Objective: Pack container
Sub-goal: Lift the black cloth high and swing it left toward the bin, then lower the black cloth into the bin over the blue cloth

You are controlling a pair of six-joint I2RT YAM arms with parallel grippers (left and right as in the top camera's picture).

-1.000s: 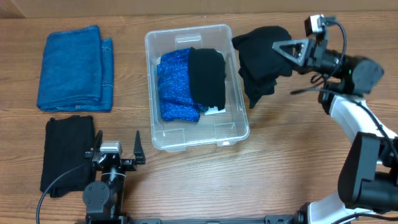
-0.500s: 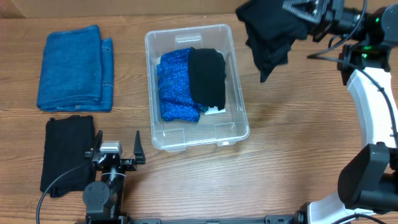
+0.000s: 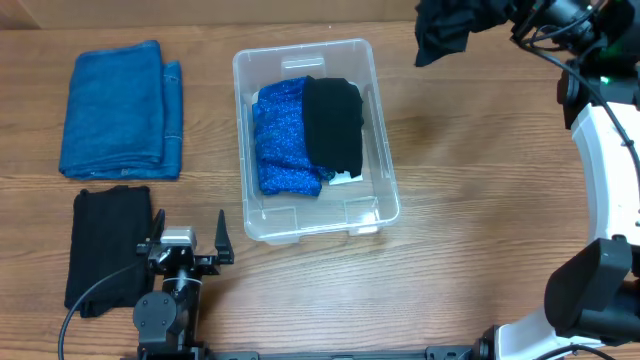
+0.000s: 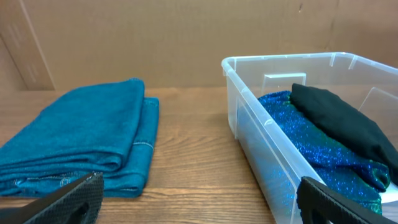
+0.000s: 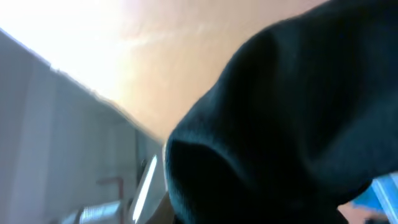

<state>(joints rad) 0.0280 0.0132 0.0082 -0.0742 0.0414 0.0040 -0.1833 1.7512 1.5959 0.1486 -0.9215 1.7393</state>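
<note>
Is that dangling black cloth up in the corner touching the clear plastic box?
Apart. The overhead view shows the black cloth at the top right edge, with bare table between it and the container.

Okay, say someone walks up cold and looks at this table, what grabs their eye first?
First, a black cloth dangling at the far right corner, clamped in the right claw. Next, the clear container mid-table, holding a glittery blue fabric and a folded black piece side by side. To its left lie a blue towel and, nearer the front, a black folded stack.
</note>
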